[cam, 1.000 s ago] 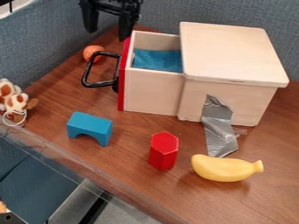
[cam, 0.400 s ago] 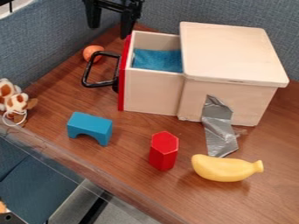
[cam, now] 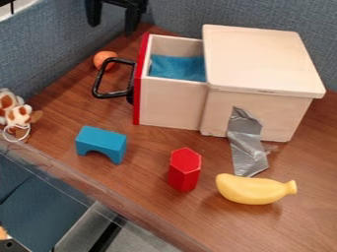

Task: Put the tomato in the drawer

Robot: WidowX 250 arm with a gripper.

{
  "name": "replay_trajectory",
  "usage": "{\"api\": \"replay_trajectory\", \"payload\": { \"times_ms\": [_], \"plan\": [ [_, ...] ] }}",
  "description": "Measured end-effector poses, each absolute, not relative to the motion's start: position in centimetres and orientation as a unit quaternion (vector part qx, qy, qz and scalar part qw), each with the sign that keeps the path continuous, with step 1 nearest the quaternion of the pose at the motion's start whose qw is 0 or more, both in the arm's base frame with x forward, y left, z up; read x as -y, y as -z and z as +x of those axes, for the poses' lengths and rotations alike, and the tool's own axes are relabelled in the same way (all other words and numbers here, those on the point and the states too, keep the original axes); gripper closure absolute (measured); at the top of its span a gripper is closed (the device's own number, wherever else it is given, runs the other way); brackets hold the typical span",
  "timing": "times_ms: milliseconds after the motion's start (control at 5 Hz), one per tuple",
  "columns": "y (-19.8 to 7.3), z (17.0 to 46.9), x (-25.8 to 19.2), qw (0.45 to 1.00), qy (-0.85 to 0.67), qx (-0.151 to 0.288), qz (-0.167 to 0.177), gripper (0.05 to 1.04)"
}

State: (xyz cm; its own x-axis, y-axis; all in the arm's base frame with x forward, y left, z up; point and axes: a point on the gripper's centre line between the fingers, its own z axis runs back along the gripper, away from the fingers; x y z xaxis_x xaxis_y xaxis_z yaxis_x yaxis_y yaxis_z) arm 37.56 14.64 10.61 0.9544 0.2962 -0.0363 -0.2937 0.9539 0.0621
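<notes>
far left of the wooden box (cam: 263,64): brown-and-white plush toy (cam: 18,114) with a white loop, cut by the view's left edge. nearer the box, front left of it: blue arch block (cam: 101,142), standing on its two legs, on the wooden table (cam: 141,182). tomato (cam: 104,58), orange-red: on the table left of the box, outside the drawer (cam: 172,101), partly behind the black handle (cam: 113,94). can't tell if they touch. gripper (cam: 112,28): behind and left of the box, at the top edge of the view, pointing down. fingers spread apart, nothing between them. drawer: pulled out of the box's left side, red front panel (cam: 139,81) facing left, blue cloth (cam: 176,67) inside. red hexagonal block (cam: 184,170): upright, in front of the box. grey tape (cam: 245,142): runs down the box's front onto the table. yellow banana (cam: 253,189): lying in front of the box, near the tape's lower end, stem pointing right.
</notes>
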Motion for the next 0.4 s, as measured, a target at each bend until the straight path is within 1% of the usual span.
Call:
{"api": "replay_trajectory", "payload": {
  "times_ms": [200, 400],
  "plan": [
    [-9.7, 37.0, -15.9, 0.985, -0.167, -0.033, 0.025, 0.083],
    [-8.7, 37.0, -16.1, 0.983, -0.18, -0.026, 0.025, 0.083]
  ]
}}
